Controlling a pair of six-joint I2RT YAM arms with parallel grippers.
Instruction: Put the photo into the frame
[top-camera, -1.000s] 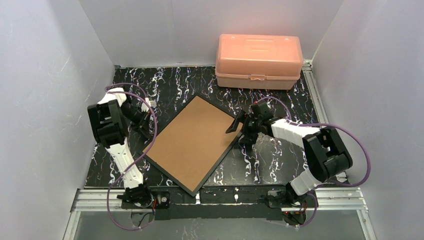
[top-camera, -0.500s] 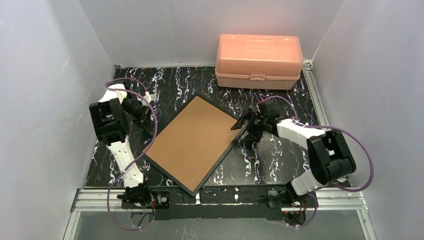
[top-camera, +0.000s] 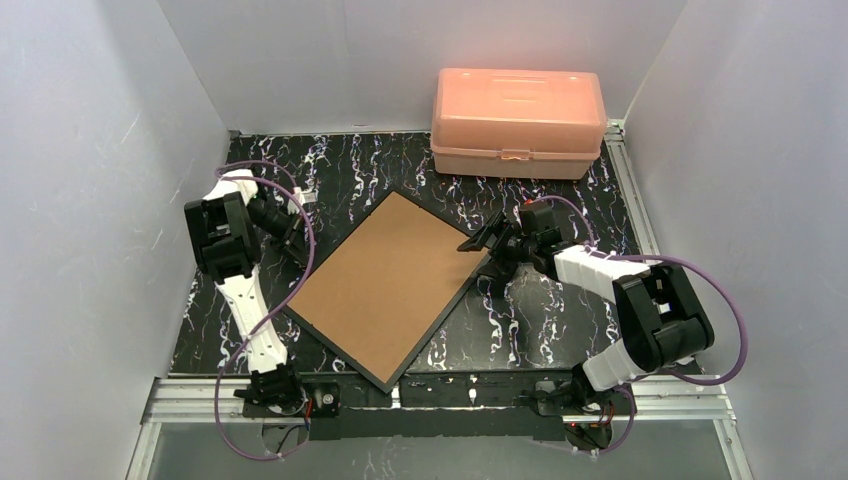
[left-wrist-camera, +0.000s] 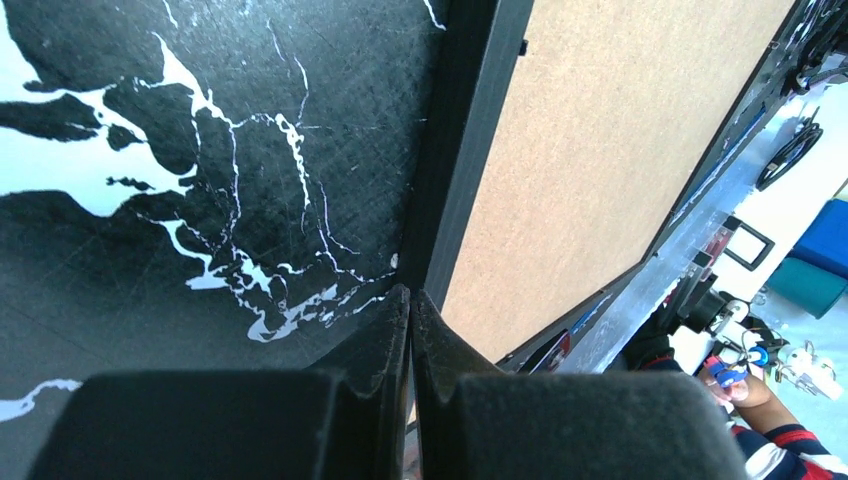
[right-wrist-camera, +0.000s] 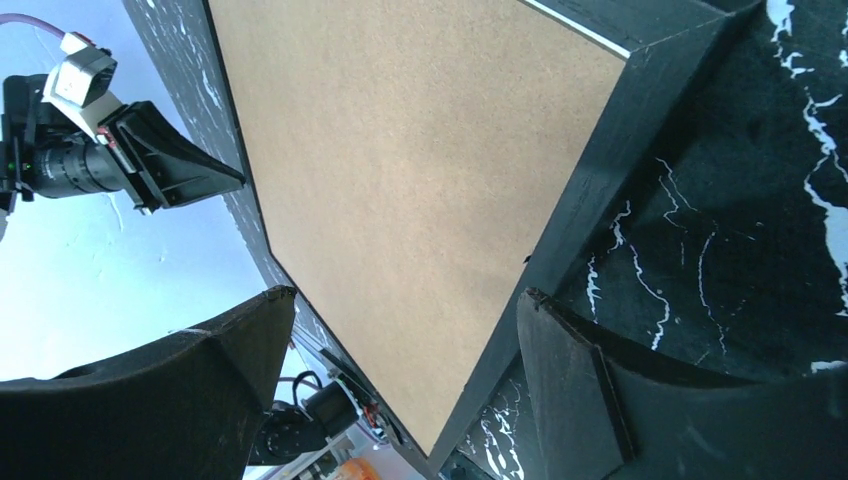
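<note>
I see frame (top-camera: 390, 285) back-up on black-marble table (top-camera: 560, 320), white walls (top-camera: 400, 60); L gripper (left-wrist-camera: 411, 295) closed, empty; R gripper (right-wrist-camera: 405, 295) wide, empty.

The frame (top-camera: 390, 285) lies on the table (top-camera: 560, 330), the box (top-camera: 518, 108) behind it.

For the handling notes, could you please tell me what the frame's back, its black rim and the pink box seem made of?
The frame's back looks like brown fibreboard: matt, finely speckled, no grain. Its rim is matt black, wood or plastic; I cannot tell which. The pink box appears moulded plastic: smooth, with a soft sheen and a moulded lid seam.
</note>
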